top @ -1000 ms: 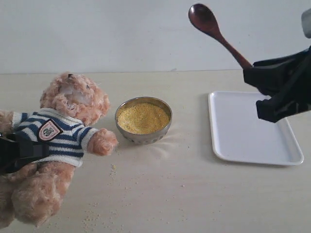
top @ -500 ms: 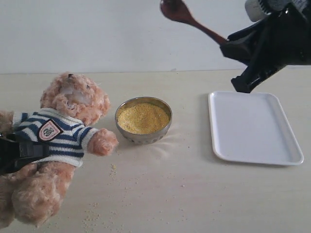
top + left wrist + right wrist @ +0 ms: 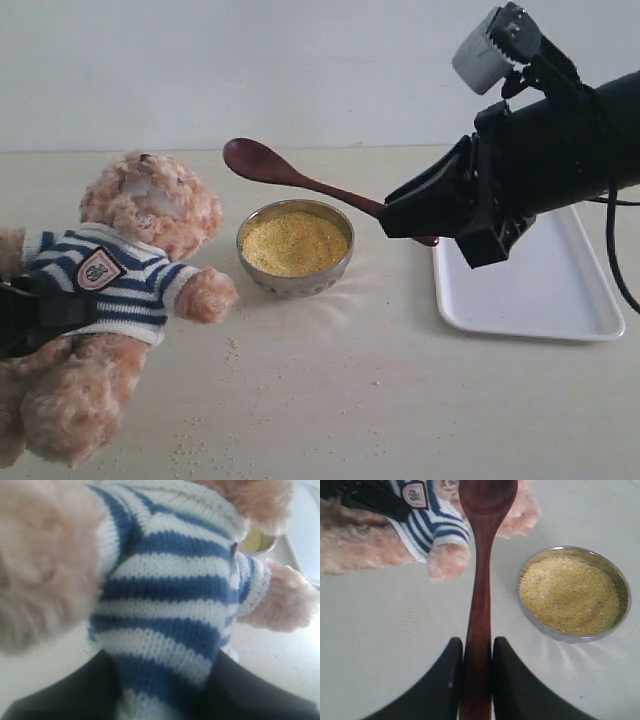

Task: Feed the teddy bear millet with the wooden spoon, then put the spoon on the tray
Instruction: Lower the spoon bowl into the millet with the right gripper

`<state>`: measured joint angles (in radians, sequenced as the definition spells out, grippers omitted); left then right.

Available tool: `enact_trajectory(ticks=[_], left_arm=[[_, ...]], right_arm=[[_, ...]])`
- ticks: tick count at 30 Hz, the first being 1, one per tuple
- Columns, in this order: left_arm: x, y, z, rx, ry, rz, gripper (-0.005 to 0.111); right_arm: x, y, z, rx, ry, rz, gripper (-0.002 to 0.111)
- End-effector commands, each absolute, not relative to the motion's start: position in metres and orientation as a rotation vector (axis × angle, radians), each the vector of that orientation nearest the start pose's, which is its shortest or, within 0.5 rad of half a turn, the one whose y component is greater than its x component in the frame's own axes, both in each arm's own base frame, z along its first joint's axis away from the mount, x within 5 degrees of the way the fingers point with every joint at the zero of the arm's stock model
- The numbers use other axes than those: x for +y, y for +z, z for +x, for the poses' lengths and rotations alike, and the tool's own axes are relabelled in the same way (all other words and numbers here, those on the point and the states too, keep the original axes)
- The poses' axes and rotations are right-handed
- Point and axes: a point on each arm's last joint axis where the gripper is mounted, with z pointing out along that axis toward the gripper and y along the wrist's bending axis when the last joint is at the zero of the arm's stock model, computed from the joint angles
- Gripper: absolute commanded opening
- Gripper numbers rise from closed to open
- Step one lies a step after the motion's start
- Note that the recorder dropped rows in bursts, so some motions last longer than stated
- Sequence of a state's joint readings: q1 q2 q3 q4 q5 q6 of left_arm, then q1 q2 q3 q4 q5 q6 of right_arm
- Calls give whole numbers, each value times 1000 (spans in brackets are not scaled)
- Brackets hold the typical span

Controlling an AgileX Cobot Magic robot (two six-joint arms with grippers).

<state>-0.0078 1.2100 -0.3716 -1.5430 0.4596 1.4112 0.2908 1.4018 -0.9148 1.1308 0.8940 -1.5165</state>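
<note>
Wooden spoon (image 3: 300,179), clamped in our right gripper (image 3: 395,220), points left toward the teddy bear (image 3: 150,215); millet (image 3: 293,243) lies beside its shaft.

Matte black, blocky and angular around the right gripper (image 3: 392,218). Topped with a pale grey block (image 3: 490,48), ridged at one edge. Thin black cable (image 3: 606,240) at rear. Smooth, wedge-shaped black fingers (image 3: 451,680). Left gripper (image 3: 60,308) likewise black.
</note>
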Motion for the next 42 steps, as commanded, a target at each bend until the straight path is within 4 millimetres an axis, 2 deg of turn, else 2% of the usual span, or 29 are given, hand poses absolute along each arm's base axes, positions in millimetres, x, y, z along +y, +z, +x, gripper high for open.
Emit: enact_trajectory(ticks=[1, 3, 5, 10, 14, 17, 21, 26, 31, 34, 42], left_arm=[[-35, 189, 195, 2309, -511, 53, 5], [-34, 189, 195, 2310, -497, 47, 5], [-34, 189, 195, 2310, -497, 47, 5], [-34, 189, 195, 2309, -491, 59, 5], [-34, 189, 195, 2309, -491, 59, 5], [-34, 189, 195, 2309, -491, 59, 5], [-34, 189, 195, 2309, -491, 59, 5], [-34, 189, 195, 2309, -491, 59, 5], [-34, 189, 195, 2309, -491, 59, 5], [-34, 189, 195, 2310, -486, 56, 5], [-34, 188, 195, 2311, -483, 64, 5]], right_arm=[[147, 291, 237, 1847, 1011, -1170, 0], [148, 293, 238, 1845, 1058, -1108, 0], [147, 292, 250, 1901, 994, -1044, 0], [150, 304, 289, 2033, 858, -1014, 0], [148, 309, 322, 2181, 672, -1091, 0], [146, 306, 332, 2268, 589, -1212, 0], [152, 303, 333, 2296, 382, -1367, 0], [184, 299, 317, 2195, 74, -1632, 0], [209, 300, 307, 2071, -232, -1732, 0], [222, 298, 305, 2014, -317, -1737, 0], [232, 263, 312, 2100, -359, -1804, 0]])
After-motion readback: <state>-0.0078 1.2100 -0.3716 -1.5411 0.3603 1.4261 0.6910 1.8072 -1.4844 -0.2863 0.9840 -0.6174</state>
